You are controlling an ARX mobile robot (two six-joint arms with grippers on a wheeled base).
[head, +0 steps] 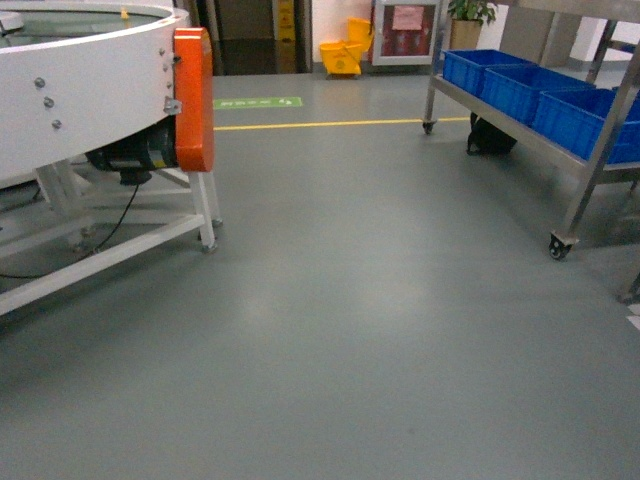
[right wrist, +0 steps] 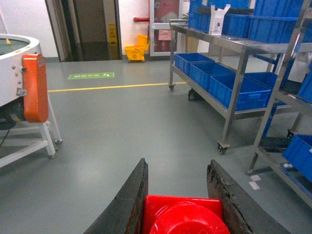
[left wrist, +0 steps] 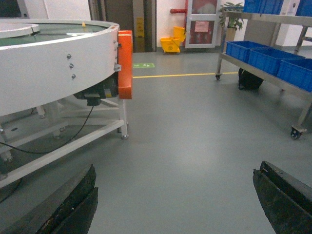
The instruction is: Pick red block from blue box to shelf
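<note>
The right gripper (right wrist: 178, 204) clamped the block (right wrist: 183, 217) — shelf (right wrist: 234, 73) ahead-right — while the left gripper (left wrist: 175, 200) gaped empty.

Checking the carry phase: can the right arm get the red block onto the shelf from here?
Probably not yet. The right gripper is shut on the red block, but the shelf stands well off across open floor; nothing blocks the way.

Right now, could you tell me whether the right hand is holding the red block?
Yes: the right hand is shut on the red block, which sits between its fingers.
</note>
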